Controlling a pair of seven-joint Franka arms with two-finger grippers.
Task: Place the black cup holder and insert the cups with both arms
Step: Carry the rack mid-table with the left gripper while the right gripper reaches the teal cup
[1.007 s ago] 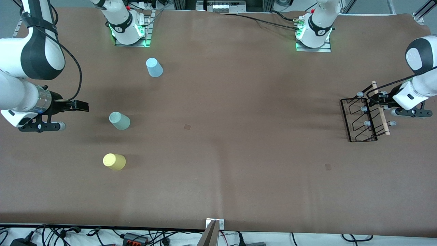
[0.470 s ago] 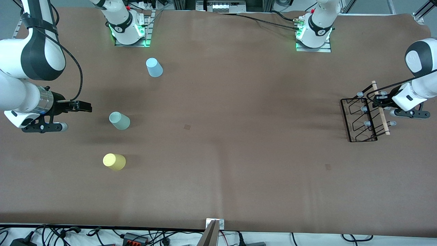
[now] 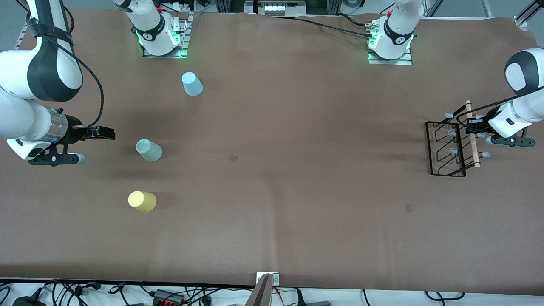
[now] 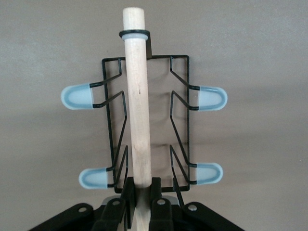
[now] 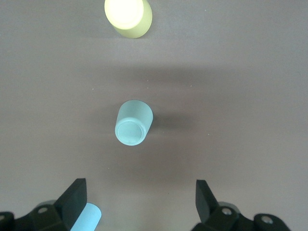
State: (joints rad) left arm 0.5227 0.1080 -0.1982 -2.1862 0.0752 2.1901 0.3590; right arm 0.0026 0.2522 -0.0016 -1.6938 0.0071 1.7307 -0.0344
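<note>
The black cup holder (image 3: 449,146) is at the left arm's end of the table. My left gripper (image 3: 471,123) is shut on its light wooden bar (image 4: 138,106), near the middle of the bar (image 4: 143,192). Pale blue-tipped pegs (image 4: 77,96) stick out on both sides. The mint green cup (image 3: 148,150), the yellow cup (image 3: 142,201) and the light blue cup (image 3: 192,83) stand upside down near the right arm's end. My right gripper (image 3: 105,133) is open and empty, beside the mint cup (image 5: 133,122) and apart from it (image 5: 139,187).
The brown table cover (image 3: 276,170) is bare between the cups and the holder. Both arm bases (image 3: 159,38) stand along the table edge farthest from the front camera. Cables lie along the nearest edge (image 3: 170,293).
The holder has swung in my left gripper so its bar lies straighter, and it has shifted slightly. My right gripper has moved a little toward the mint cup.
</note>
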